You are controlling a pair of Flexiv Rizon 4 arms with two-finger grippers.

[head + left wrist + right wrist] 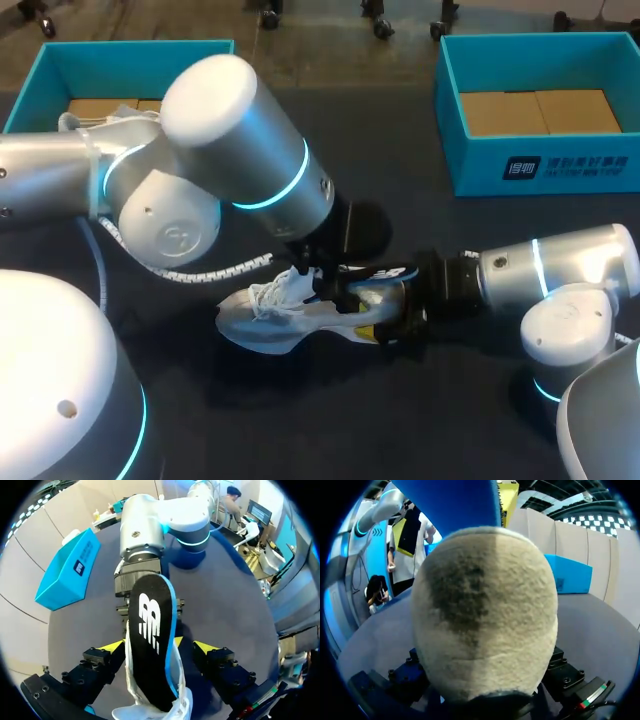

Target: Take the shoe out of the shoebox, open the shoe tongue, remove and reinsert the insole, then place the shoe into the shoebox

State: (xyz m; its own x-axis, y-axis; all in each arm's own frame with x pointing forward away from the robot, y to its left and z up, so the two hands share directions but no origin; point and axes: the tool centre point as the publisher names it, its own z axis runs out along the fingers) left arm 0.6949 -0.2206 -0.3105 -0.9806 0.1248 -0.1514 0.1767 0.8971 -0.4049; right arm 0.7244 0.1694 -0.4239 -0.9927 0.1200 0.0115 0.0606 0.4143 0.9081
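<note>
A white and grey shoe (270,320) lies on the dark table with its toe to the left. Its heel sits in my right gripper (385,320), which comes in from the right. From the right wrist the fuzzy beige heel (485,610) fills the space between the fingers, and the gripper (482,680) is shut on it. A black insole with a blue edge (150,630) sticks up out of the shoe (150,712), also seen as the insole (385,272) from above. My left gripper (159,647) stands open around the insole, its yellow tips clear of it.
A teal shoebox (60,70) stands at the back left behind my left arm. A second teal box (540,165) is at the back right. A white coiled cable (200,270) hangs under my left arm near the shoe's toe.
</note>
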